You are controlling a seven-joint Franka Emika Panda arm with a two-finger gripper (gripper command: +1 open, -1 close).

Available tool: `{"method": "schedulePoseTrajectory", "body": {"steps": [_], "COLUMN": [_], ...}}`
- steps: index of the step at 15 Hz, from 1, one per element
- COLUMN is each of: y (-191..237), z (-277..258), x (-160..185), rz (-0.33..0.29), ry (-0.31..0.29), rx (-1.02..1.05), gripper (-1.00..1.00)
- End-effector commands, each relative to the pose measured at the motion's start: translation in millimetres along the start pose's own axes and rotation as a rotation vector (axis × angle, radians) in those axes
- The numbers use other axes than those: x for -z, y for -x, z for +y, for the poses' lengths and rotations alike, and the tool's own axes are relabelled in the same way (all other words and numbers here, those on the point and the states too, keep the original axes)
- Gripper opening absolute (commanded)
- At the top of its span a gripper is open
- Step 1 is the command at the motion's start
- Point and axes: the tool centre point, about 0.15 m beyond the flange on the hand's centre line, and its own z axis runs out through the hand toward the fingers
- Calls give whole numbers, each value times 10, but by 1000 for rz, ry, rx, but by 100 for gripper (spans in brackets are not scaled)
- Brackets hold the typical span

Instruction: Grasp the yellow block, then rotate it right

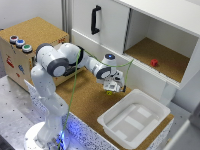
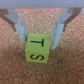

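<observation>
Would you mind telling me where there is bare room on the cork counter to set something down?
Bare cork shows between the gripper above the yellow block and the arm's base, at the exterior view's left of the white bin. The cabinet shelf is open beside the red block. It is clear between gripper and bin.

White rounded arm (image 1: 50, 75) segments, dark grey joints; thin green cable (image 1: 75, 90); grey pincer fingers (image 2: 20, 27)

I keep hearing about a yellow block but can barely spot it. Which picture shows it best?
The wrist view: the yellow block fills the middle, letters T and S readable, between the gripper fingers. In the exterior view it is only a tiny yellowish speck under the gripper.
</observation>
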Motion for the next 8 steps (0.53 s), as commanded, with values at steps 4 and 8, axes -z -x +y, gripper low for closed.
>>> {"method": "schedulePoseTrajectory", "body": {"steps": [4, 8], "y": [149, 195], "z": [149, 182], "x": [279, 577], "rz": [-14, 31], "ry": [-40, -43], "rx": [46, -17], "gripper": [-100, -100]}}
